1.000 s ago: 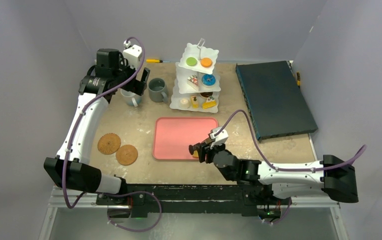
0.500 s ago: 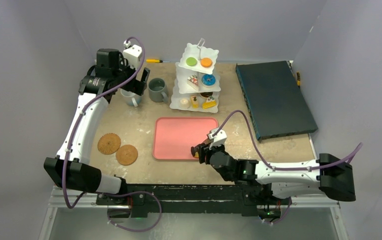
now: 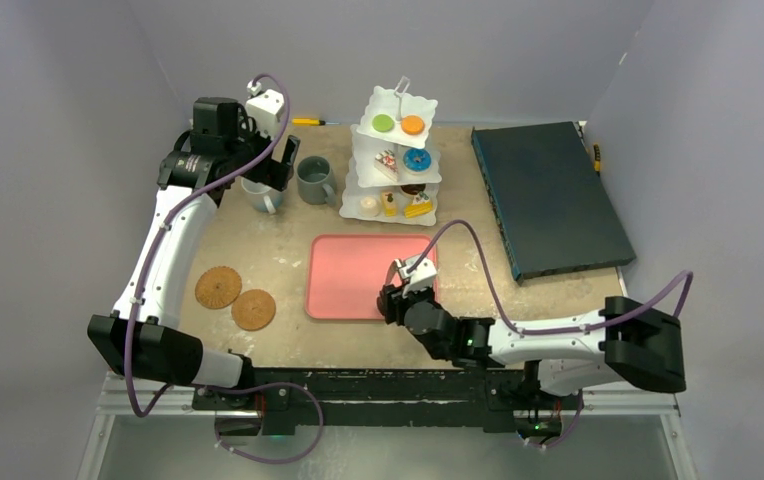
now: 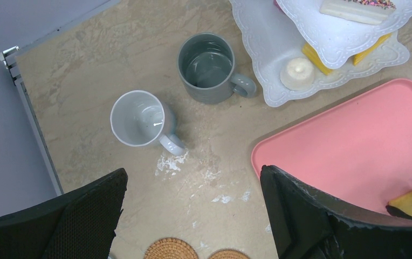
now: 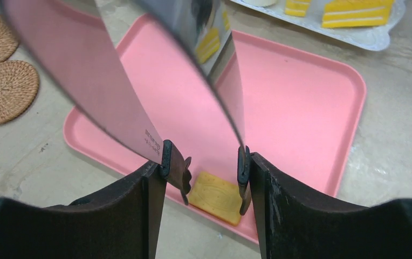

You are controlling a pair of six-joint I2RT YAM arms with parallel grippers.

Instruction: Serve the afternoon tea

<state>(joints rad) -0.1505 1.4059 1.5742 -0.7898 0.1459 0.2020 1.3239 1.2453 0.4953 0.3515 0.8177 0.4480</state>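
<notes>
A flat yellow biscuit lies at the near edge of the pink tray. My right gripper is shut on the tongs, whose black tips stand on either side of the biscuit, slightly apart from it. The white tiered stand at the back carries several pastries and donuts. A white mug and a grey mug stand left of it. My left gripper hangs open and empty above the table near the mugs. Two cork coasters lie at the front left.
A dark flat slab covers the right side of the table. A yellow-handled tool lies by the back wall. Grey walls close in on three sides. White smears mark the table below the white mug.
My right arm has moved only a little, keeping the tongs over the tray's near edge. The tong tips have narrowed a little. The left arm has stayed still.
</notes>
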